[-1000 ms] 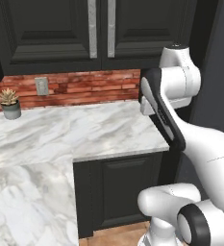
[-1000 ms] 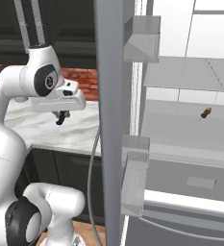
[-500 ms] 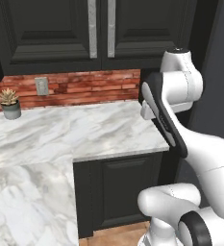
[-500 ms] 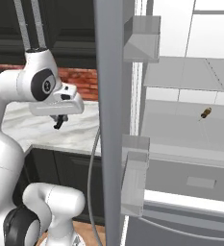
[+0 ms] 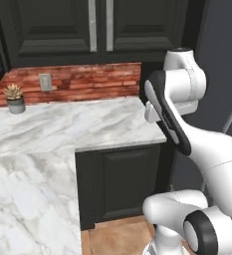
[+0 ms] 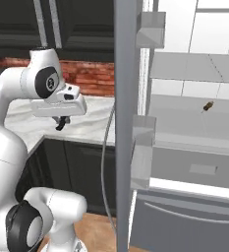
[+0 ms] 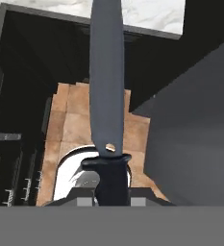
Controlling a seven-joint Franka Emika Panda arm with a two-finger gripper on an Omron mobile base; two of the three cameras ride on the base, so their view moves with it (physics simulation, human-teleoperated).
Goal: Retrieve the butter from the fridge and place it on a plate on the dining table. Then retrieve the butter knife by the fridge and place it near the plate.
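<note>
My gripper (image 7: 112, 193) is shut on the butter knife (image 7: 106, 86); its black handle sits between the jaws and the long dark blade points away from the hand. In the right base view the gripper (image 6: 62, 123) hangs in front of the marble counter (image 6: 89, 123), left of the fridge (image 6: 185, 128). The fridge's near door (image 6: 126, 98) stands open edge-on, baring the white interior. The butter and the plate are out of view.
A small brown item (image 6: 208, 105) lies on a fridge shelf. The brick-backed counter (image 5: 87, 124) carries a potted plant (image 5: 14, 97) at the far left. A wider marble top (image 5: 23, 199) is at the lower left; whether it is the dining table I cannot tell. Tan floor (image 7: 70, 125) shows below the hand.
I have backed away from the counter and the fridge, with the arm held nearly as before. The knife stays in the grip.
</note>
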